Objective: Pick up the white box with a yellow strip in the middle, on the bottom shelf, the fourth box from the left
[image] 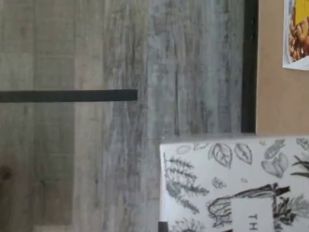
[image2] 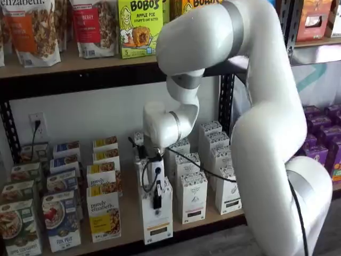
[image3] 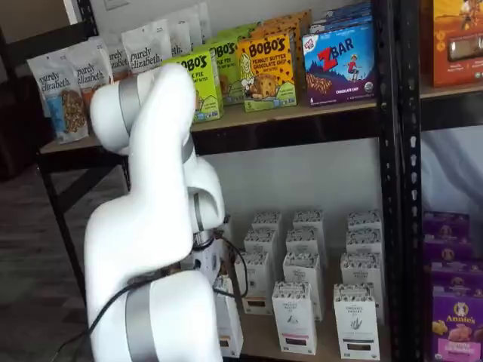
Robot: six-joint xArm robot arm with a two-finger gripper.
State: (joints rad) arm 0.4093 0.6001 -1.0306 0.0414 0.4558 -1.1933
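Out past the front edge of the light wooden bottom shelf (image2: 125, 216), the tall white box (image2: 156, 213) was held in the pincer (image2: 157, 202); I cannot tell its opening.

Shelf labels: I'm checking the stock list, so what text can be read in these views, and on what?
"BOBO'S APPLE PIE": green box, upper shelf.
"BOBO'S PEANUT BUTTER CHOCOLATE CHIP": yellow-orange box.
"ZBAR": blue box.
"purely elizabeth": yellow-panel box, bottom shelf; also on the bags.
"Annie's": purple box.
"TH", cut off: leaf-patterned carton in the wrist view.
The white box in the gripper: print too small to read.
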